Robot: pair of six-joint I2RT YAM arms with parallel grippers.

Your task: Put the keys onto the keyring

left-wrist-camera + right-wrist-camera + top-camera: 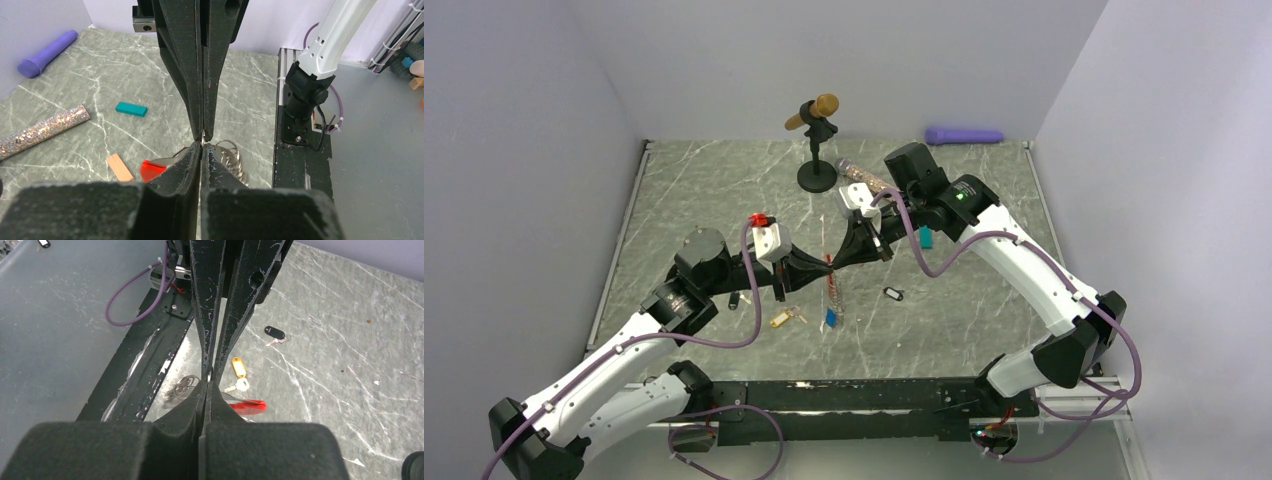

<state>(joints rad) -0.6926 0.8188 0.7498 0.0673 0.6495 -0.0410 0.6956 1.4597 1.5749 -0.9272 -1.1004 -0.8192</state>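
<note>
Left claw [201,146] prob. pinches keyring [151,170]; top cam can't show it.

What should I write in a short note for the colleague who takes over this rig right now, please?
Left gripper: closed, apparently on the keyring.
Right gripper: closed, tip to tip with the left; whether it also grips is unclear.
Keys: yellow-tag key, black-tag key and other black-tag key lie loose on the table. The blue-tag key is below the keyring; whether it is attached, I cannot tell.
Done: keyring in grip.
Left: thread the loose keys.
</note>
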